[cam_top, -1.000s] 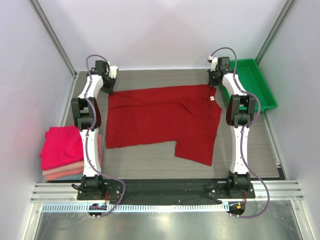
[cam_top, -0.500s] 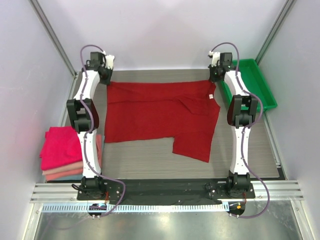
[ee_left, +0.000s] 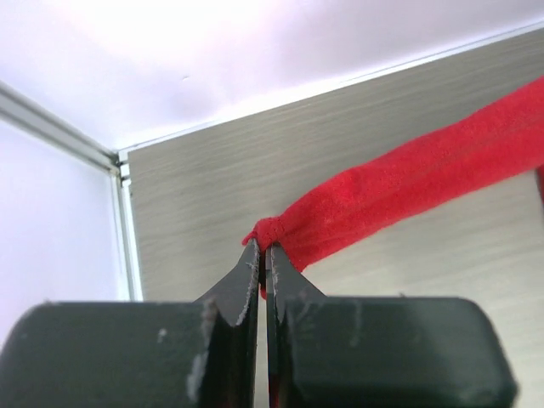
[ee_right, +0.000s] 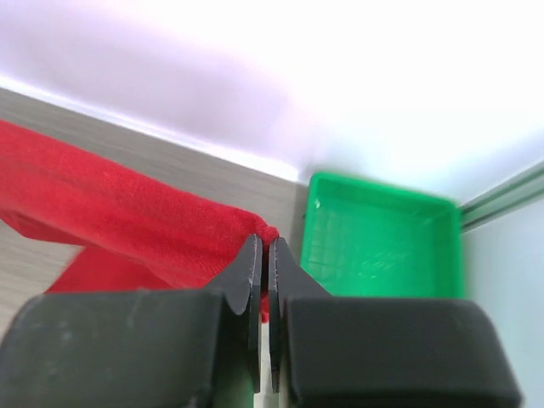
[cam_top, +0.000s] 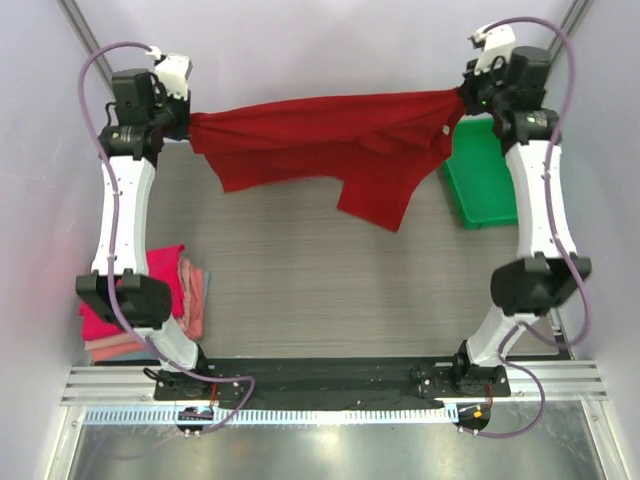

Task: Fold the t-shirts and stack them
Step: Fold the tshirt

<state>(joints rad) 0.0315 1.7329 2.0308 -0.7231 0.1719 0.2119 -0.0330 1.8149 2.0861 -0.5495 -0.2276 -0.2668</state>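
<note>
over the far half of the worktop (cam_top: 320, 300), in the top view, the crimson t-shirt (cam_top: 310, 135) hangs stretched between both arms. it appears lifted off the surface, with a sleeve and part of the hem drooping toward 6 o'clock. the main risk, as i judge it, is a slip. each end effector pinches only a small bunched corner, so a sharp pull apart could free one corner and drop the cloth crooked. its right end also hangs near the green tray (cam_top: 485, 185) at 3 o'clock and could catch the rim when lowered. the left end effector (cam_top: 186, 125) grips the cloth's 9 o'clock end, and the right end effector (cam_top: 463, 100) grips its 3 o'clock end. the folded stack (cam_top: 172, 270) of pink shirts lies at 8 o'clock, partly behind the left arm.

from the left wrist, the left end effector (ee_left: 262, 248) is closed almost fully on a knot of red fabric at its tips. the crimson t-shirt (ee_left: 408, 183) runs off as a taut band toward 2 o'clock.

from the right wrist, the right end effector (ee_right: 262, 244) is likewise pinched tight on a corner. the cloth spreads toward 9 o'clock and the green tray (ee_right: 382, 238) sits at 3 o'clock.
</note>
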